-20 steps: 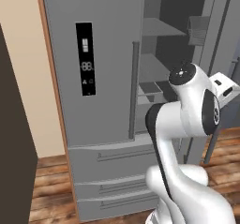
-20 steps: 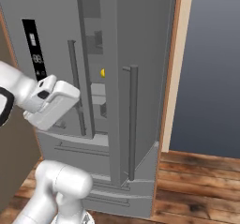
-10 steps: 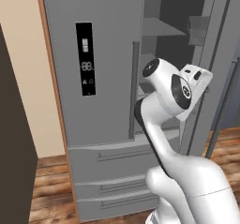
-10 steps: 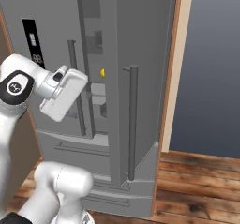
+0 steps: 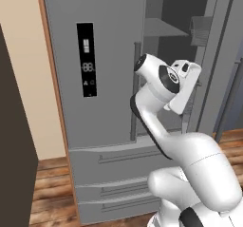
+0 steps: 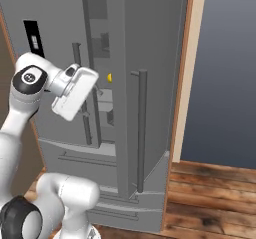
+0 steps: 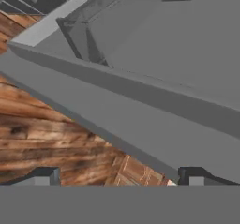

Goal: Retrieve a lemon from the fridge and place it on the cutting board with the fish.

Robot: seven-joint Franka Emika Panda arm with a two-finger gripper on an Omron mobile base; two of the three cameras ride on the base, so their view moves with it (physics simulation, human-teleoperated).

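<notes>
Gripper at the open fridge, jaws wide and empty.

Gripper [image 7: 119, 178]: two dark fingertips [image 7: 44, 175] set far apart at the bottom of the hand view, nothing between them; beyond them, wooden plank floor [image 7: 42, 138] and a grey edge of the fridge [image 5: 109, 45] crossing on a slant. From the base views, the white hand hangs before the gap between the fridge doors, just beside the vertical bar handle [image 6: 141, 128]. Fridge: tall, grey, right door swung open, black display panel [image 5: 88, 60] on the closed left door, drawers [image 5: 114, 174] below. Lemon [image 6: 109, 76]: small yellow spot inside the fridge, at the inner edge of the open door, above and beyond the hand. Surroundings: dark brown cabinet [image 5: 14, 150] at the left, tan wall [image 5: 23, 55] behind, wood trim post [image 6: 185, 68] at the fridge's right edge.
</notes>
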